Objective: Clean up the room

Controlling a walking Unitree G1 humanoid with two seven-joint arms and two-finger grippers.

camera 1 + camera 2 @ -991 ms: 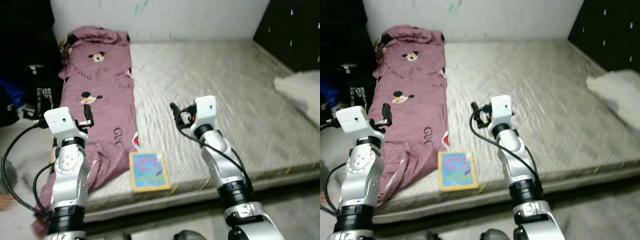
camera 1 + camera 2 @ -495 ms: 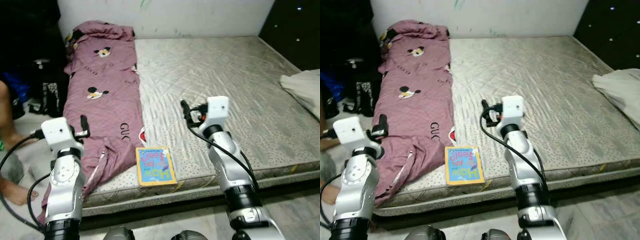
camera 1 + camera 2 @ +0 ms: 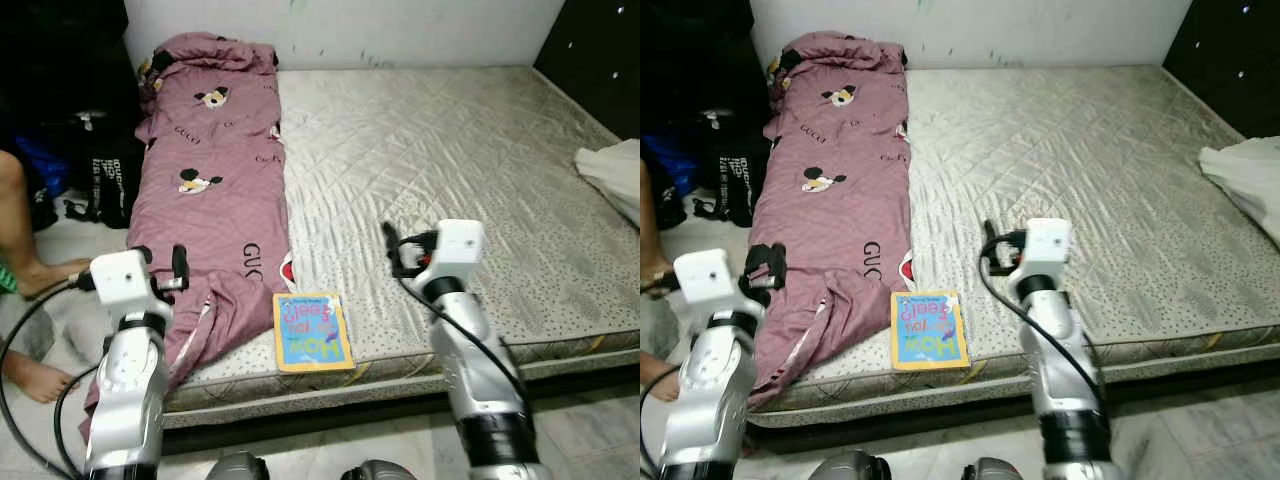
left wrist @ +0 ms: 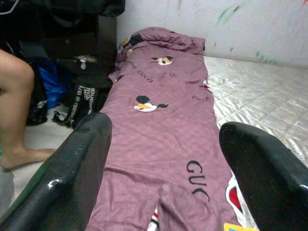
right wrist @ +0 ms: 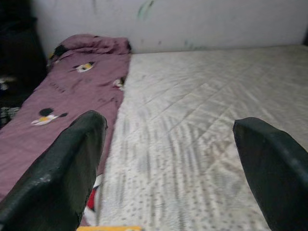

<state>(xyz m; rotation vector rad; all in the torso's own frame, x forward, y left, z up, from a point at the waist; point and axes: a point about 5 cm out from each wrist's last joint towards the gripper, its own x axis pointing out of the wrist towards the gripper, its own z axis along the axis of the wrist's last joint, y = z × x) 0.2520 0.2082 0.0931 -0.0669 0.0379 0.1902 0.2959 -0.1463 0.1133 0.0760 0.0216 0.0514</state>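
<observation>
A mauve blanket [image 3: 215, 170] with cartoon-mouse prints lies lengthwise along the left side of a grey quilted mattress [image 3: 450, 140], and its near end hangs over the front edge. A colourful children's book [image 3: 311, 331] lies flat at the mattress's front edge, just right of the blanket. My left gripper [image 3: 160, 262] is open and empty, held over the blanket's near end. My right gripper [image 3: 395, 252] is also open and empty, above the mattress to the right of the book. The left wrist view looks along the blanket [image 4: 159, 120] between the open fingers [image 4: 77, 168].
A white cloth [image 3: 615, 170] lies at the mattress's right edge. Left of the bed are black bags [image 3: 100, 170] and a person's bare leg [image 3: 20, 230] and foot [image 3: 30, 375]. Pale floor [image 3: 600, 420] runs along the mattress front. A white wall stands behind.
The whole picture has shifted, so the camera moved; a person's leg and foot came into view at the left. Blanket and book lie as before. Both grippers stay open.
</observation>
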